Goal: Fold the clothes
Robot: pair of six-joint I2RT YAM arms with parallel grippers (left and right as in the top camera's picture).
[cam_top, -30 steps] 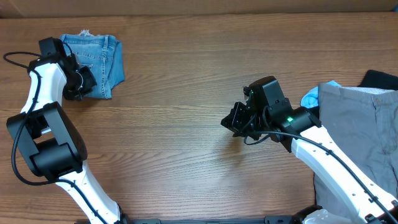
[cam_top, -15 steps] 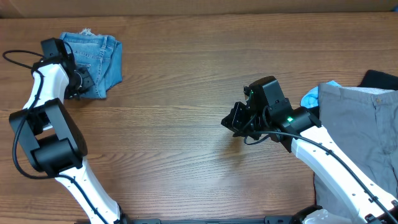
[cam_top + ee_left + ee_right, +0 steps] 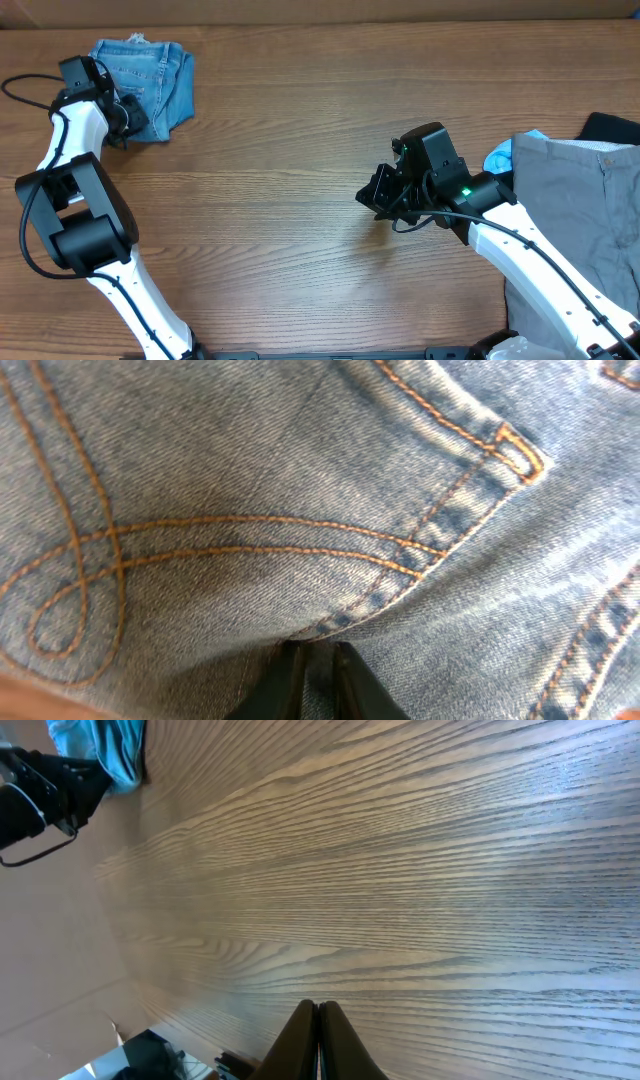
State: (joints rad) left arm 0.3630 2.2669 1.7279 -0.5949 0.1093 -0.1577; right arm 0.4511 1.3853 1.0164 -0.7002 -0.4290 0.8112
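The light-blue jeans (image 3: 152, 72) lie folded in a small bundle at the table's far left corner. My left gripper (image 3: 135, 120) sits at the bundle's near left edge. In the left wrist view, denim with orange pocket stitching (image 3: 300, 530) fills the frame. The left gripper (image 3: 320, 660) has its jaws a narrow slit apart, and shadowed denim shows in the gap. My right gripper (image 3: 368, 198) hovers over bare wood at the middle right. It is shut (image 3: 318, 1012) with nothing in it. The jeans (image 3: 100, 745) show far off in the right wrist view.
A pile of grey trousers (image 3: 585, 215) covers the right edge of the table. A pale-blue garment (image 3: 500, 155) and a black one (image 3: 612, 127) peek out beside it. A bit of clear plastic (image 3: 520, 348) lies at the near right edge.
My left gripper has slid the jeans bundle up and left toward the far corner. Its jaws have parted slightly. The right arm has not moved.
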